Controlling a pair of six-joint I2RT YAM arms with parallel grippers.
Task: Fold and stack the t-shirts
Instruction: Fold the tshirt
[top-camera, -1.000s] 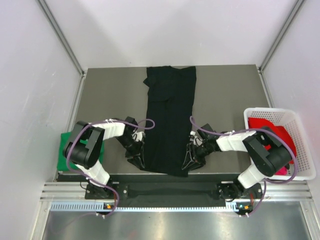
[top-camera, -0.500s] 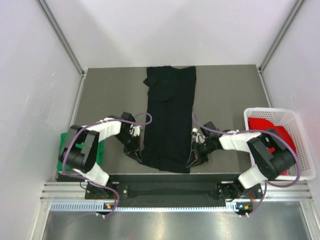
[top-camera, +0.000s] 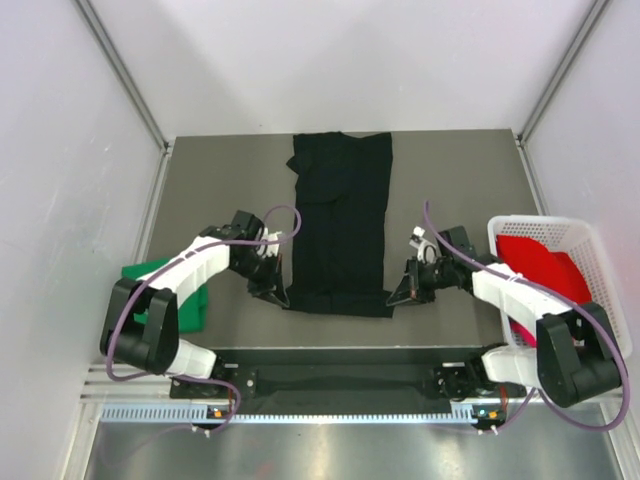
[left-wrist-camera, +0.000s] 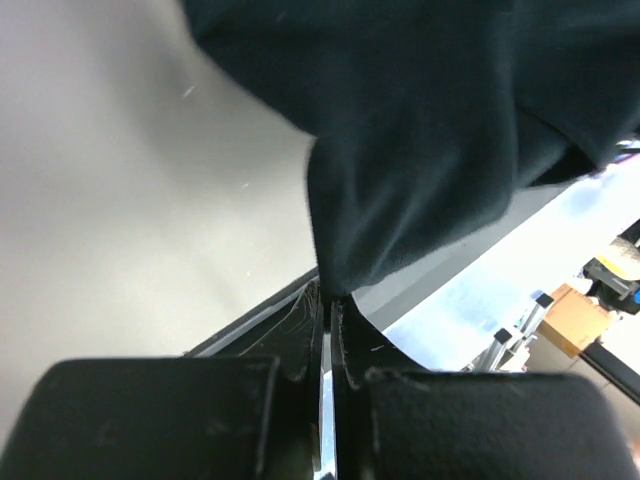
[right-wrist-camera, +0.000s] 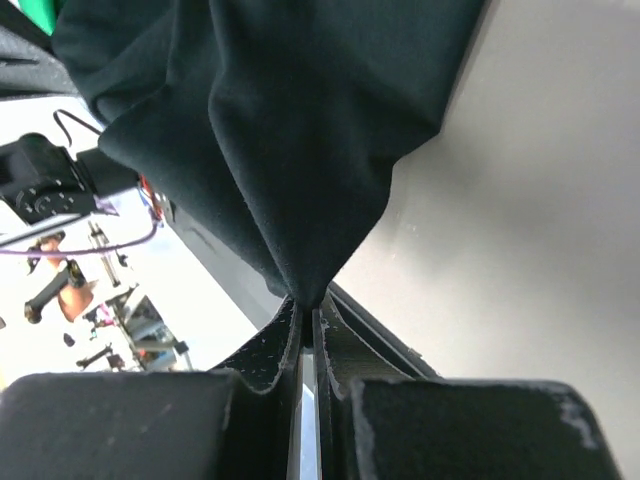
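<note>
From the top view, the black shirt (top-camera: 340, 225) lies lengthwise down the middle of the table (top-camera: 450, 180), a narrow band with its near hem between my two arms. I have the left gripper (top-camera: 275, 292) at the hem's left corner and the right gripper (top-camera: 397, 295) at its right corner. I judge that holding both corners keeps the hem taut and level, ready to be carried over for a crosswise fold. Both arms bow outward at the elbow and reach inward, with the wrists low at the cloth. The green shirt (top-camera: 150, 275) waits at the table's left edge, and the red shirt (top-camera: 535, 255) sits in the basket (top-camera: 600, 240) on the right.

In the left wrist view the jaws are closed to a thin slit, pinching a peak of black cloth that fans out away from the fingertips above the bare table.

The right wrist view shows the same: the jaws are all but closed on a gathered point of the shirt, which hangs in folds.
</note>
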